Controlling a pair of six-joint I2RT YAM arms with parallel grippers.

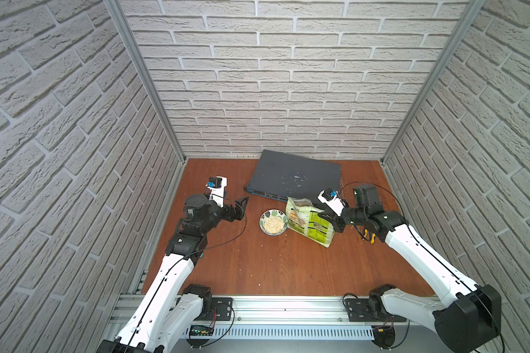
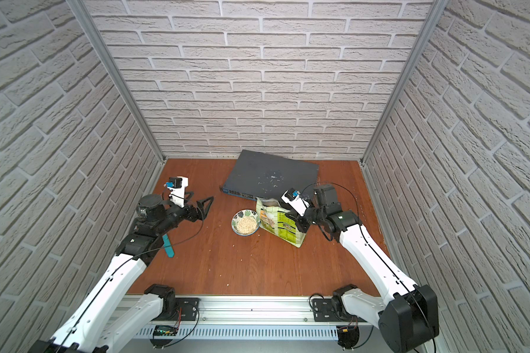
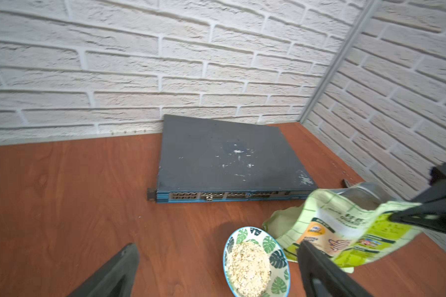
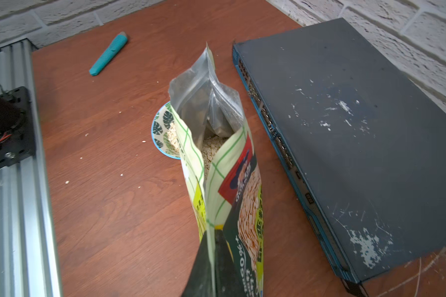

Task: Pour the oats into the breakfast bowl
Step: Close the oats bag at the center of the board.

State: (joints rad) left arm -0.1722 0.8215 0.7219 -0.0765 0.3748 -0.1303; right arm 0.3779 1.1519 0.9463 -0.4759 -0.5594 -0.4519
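Observation:
The breakfast bowl [image 1: 266, 215] [image 2: 238, 216] [image 3: 274, 248] [image 4: 159, 128] sits mid-table with a heap of pale oats [image 1: 273, 225] [image 3: 247, 267] in it. Just right of it stands the light green pouch [image 1: 308, 224] [image 2: 280, 224] [image 3: 345, 228] [image 4: 224, 180], mouth open, with more oats [image 4: 211, 149] inside. My right gripper [image 1: 324, 217] [image 2: 293, 217] [image 4: 211, 239] is shut on the pouch's side seam. My left gripper [image 1: 238, 204] [image 2: 200, 199] [image 3: 218, 245] hangs open and empty to the left of the bowl, apart from it.
A dark network switch [image 1: 294, 177] [image 4: 345, 128] lies at the back, close behind the pouch. A teal utility knife [image 2: 168, 246] [image 4: 108, 54] lies by the left arm. A yellow and black tool [image 1: 369, 237] lies under the right arm. Loose flakes dot the wooden table [image 1: 273, 269].

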